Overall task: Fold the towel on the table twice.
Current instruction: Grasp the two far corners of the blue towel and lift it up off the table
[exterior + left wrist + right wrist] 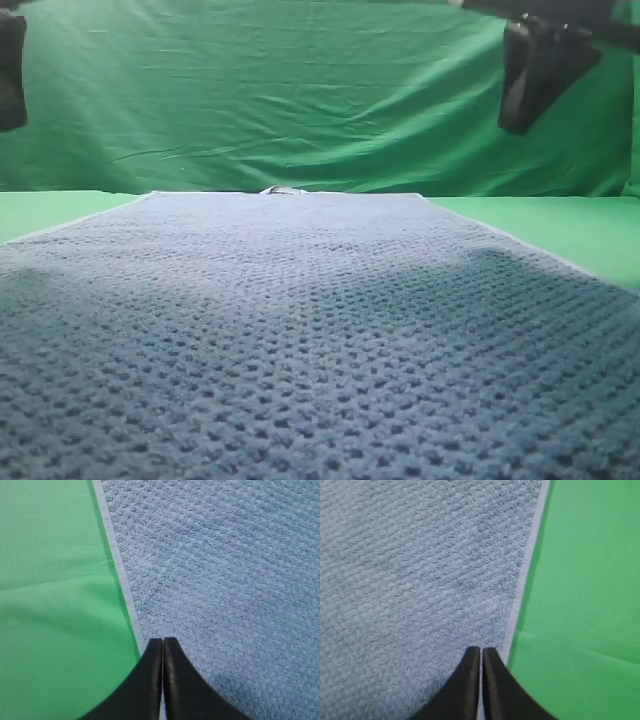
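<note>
The towel point(320, 330) lies spread flat and unfolded on the worktop point(560, 225), filling most of the high view, so neither fold looks done yet. The left gripper point(162, 641) hangs over the towel's left hem and the right gripper point(480, 650) over its right hem. Both have their jaws pressed together and hold nothing.

The first fold likely calls for a grasp on each side edge. To do it well, each gripper should open, come down straddling the pale hem, and pinch only the towel, not the green cloth under it. Both sides should then lift at the same height and travel together, so the fold line stays straight and the edges meet squarely.

The towel is blue-grey with a bumpy honeycomb weave, thick and soft-looking, with a thin smooth hem and a small tag point(283, 190) at its far edge. The worktop covering is smooth, bright green and faintly creased.
</note>
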Robot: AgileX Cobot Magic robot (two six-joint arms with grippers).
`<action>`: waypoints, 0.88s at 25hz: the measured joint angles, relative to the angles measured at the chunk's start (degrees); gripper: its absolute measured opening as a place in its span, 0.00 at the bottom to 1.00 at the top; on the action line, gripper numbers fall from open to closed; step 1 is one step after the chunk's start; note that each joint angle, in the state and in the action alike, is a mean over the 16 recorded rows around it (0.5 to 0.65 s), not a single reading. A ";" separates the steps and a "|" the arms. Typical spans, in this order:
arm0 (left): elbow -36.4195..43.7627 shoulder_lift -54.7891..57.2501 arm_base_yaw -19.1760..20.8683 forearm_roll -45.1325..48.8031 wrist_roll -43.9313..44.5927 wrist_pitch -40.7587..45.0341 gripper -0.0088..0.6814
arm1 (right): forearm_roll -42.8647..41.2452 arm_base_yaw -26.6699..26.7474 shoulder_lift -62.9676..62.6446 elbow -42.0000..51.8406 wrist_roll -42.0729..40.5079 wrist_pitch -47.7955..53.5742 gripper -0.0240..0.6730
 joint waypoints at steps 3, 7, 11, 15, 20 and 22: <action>-2.65 4.64 0.00 -0.15 0.79 0.06 0.01 | -1.01 0.19 5.29 -3.47 1.20 1.03 0.03; -5.58 9.64 0.00 0.28 1.09 -0.28 0.01 | -2.61 0.20 10.85 -7.16 2.75 2.35 0.03; -7.60 13.14 0.00 1.10 1.13 -1.02 0.02 | -4.15 0.20 14.34 -9.53 3.59 3.20 0.06; -8.88 15.27 0.00 1.92 1.08 -1.96 0.09 | -5.50 0.20 15.93 -10.59 3.35 3.18 0.19; -9.66 16.50 0.00 3.05 -0.09 -2.88 0.35 | -6.02 0.20 16.56 -10.85 1.97 2.48 0.47; -9.73 16.70 0.00 3.51 -0.72 -3.23 0.46 | -6.05 0.20 16.76 -10.89 1.33 2.10 0.59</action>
